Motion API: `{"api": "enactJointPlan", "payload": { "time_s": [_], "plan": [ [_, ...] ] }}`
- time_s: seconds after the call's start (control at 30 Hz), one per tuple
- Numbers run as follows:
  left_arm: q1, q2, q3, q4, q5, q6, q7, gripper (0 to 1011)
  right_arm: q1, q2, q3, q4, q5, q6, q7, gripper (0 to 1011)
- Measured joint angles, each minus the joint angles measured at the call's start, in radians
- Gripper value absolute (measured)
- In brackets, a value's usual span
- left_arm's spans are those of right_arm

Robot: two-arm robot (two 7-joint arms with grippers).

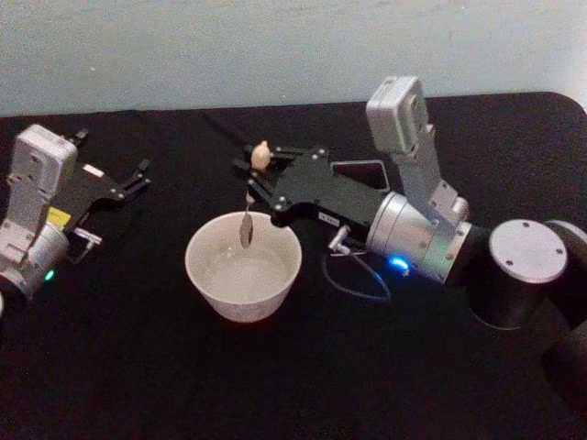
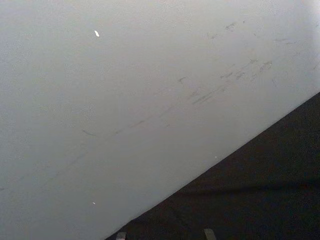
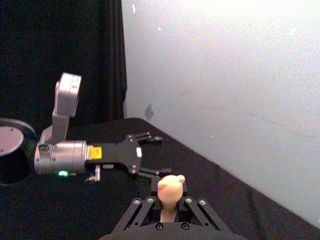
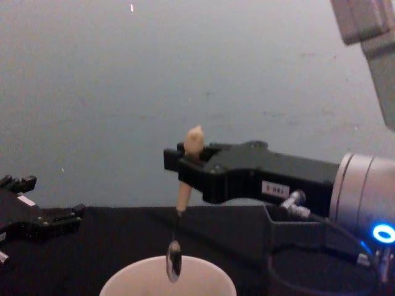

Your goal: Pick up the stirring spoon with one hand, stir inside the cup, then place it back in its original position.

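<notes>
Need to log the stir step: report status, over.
Right gripper shut on spoon, over cup. Spoon upright, bowl at cup's rim level. Left gripper open, parked far left. Nothing blocking the cup.

Slim beige-handled stirring spoon (image 4: pixel 180 198) upright in the right tool (image 1: pixel 252 174), metal bowl over the pale cup (image 1: pixel 240 302).

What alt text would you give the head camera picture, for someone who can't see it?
The right gripper holds the stirring spoon upright by its pale handle, bowl down over the far side of the cup, which stands on a black table. The left gripper rests open off to the left.
</notes>
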Motion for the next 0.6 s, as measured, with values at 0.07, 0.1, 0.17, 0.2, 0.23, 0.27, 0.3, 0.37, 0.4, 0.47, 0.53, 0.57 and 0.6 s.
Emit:
{"api": "enactJointPlan", "payload": {
  "time_s": [0.07, 0.1, 0.17, 0.2, 0.23, 0.27, 0.3, 0.37, 0.4, 0.47, 0.53, 0.57, 0.6],
  "plan": [
    [0.000, 0.000, 0.000, 0.000, 0.000, 0.000, 0.000, 1001, 0.002, 0.001, 0.004, -0.011, 0.006, 0.003, -0.003, 173],
    [0.000, 0.000, 0.000, 0.000, 0.000, 0.000, 0.000, 1001, 0.003, 0.002, 0.005, -0.013, 0.007, 0.004, -0.005, 173],
    [0.000, 0.000, 0.000, 0.000, 0.000, 0.000, 0.000, 1001, 0.005, 0.002, 0.006, -0.019, 0.009, 0.006, -0.008, 173],
    [0.000, 0.000, 0.000, 0.000, 0.000, 0.000, 0.000, 1001, 0.006, 0.003, 0.007, -0.023, 0.011, 0.007, -0.010, 173],
    [0.000, 0.000, 0.000, 0.000, 0.000, 0.000, 0.000, 1001, 0.007, 0.003, 0.007, -0.025, 0.012, 0.008, -0.011, 173],
    [0.000, 0.000, 0.000, 0.000, 0.000, 0.000, 0.000, 1001, 0.008, 0.003, 0.007, -0.027, 0.012, 0.008, -0.012, 173],
    [0.000, 0.000, 0.000, 0.000, 0.000, 0.000, 0.000, 1001, 0.010, 0.003, 0.008, -0.030, 0.013, 0.009, -0.015, 173],
    [0.000, 0.000, 0.000, 0.000, 0.000, 0.000, 0.000, 1001, 0.013, 0.002, 0.009, -0.032, 0.013, 0.009, -0.019, 173],
    [0.000, 0.000, 0.000, 0.000, 0.000, 0.000, 0.000, 1001, 0.015, 0.002, 0.011, -0.034, 0.014, 0.009, -0.023, 173],
    [0.000, 0.000, 0.000, 0.000, 0.000, 0.000, 0.000, 1001, 0.017, 0.002, 0.015, -0.036, 0.014, 0.009, -0.027, 173],
    [0.000, 0.000, 0.000, 0.000, 0.000, 0.000, 0.000, 1001, 0.020, 0.003, 0.023, -0.039, 0.016, 0.009, -0.034, 173],
    [0.000, 0.000, 0.000, 0.000, 0.000, 0.000, 0.000, 1001, 0.021, 0.004, 0.030, -0.043, 0.019, 0.009, -0.038, 173],
    [0.000, 0.000, 0.000, 0.000, 0.000, 0.000, 0.000, 1001, 0.021, 0.004, 0.030, -0.043, 0.019, 0.009, -0.038, 173]
  ]
}}
